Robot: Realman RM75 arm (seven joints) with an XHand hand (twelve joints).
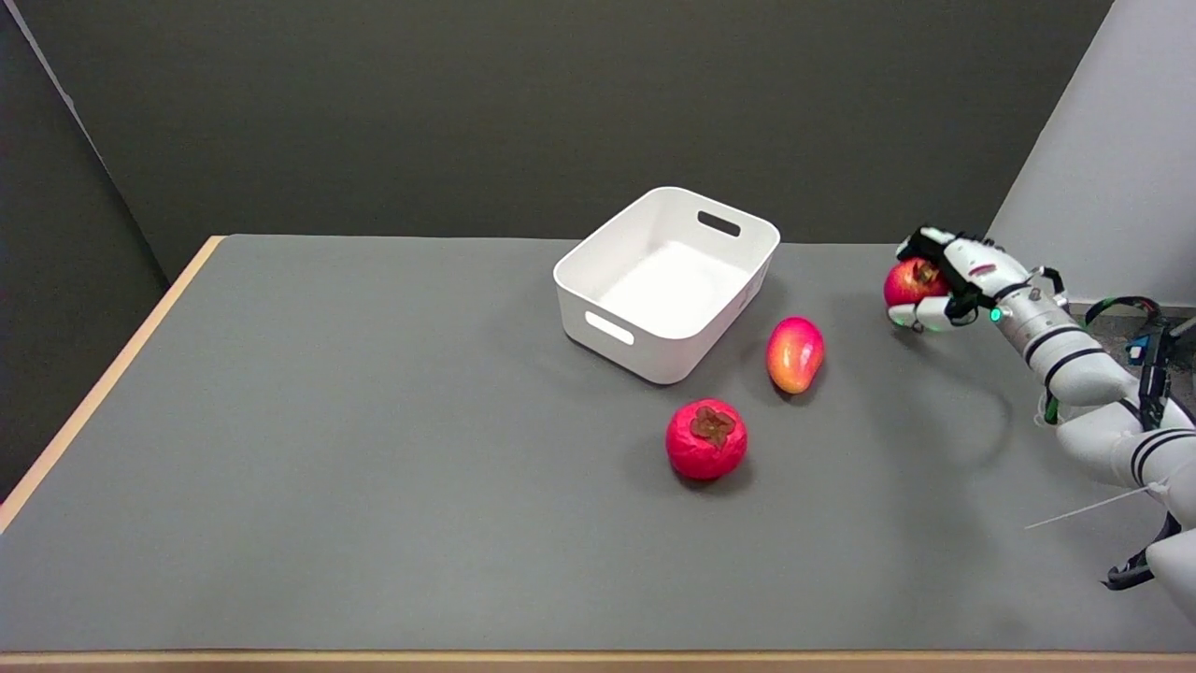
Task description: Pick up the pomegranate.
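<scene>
Curling around a small red fruit at the far right of the desk, the robot hand holds the pomegranate with its black-tipped fingers over the top and back and a white thumb beneath. Whether the fruit has cleared the desk or only just rests on it cannot be told from this angle, though a faint shadow lies below it.

Judged by its look, the pomegranate is round, firm and smooth-skinned, probably light and rigid like a model fruit, so it should bear a steady squeeze without bruising. The glossy skin may slip, so a wrap across its widest part, fingers opposite the thumb, seems the safest hold, and that is roughly what the robot hand has. Being near-spherical, it has no marked long axis; a small dark spot, likely its crown, faces up and toward the camera.

Further out, well apart to the left, a mango lies beside a white bin, its long axis running roughly away from the camera. Nearer the front sits a red persimmon, its brown calyx turned upward.
</scene>
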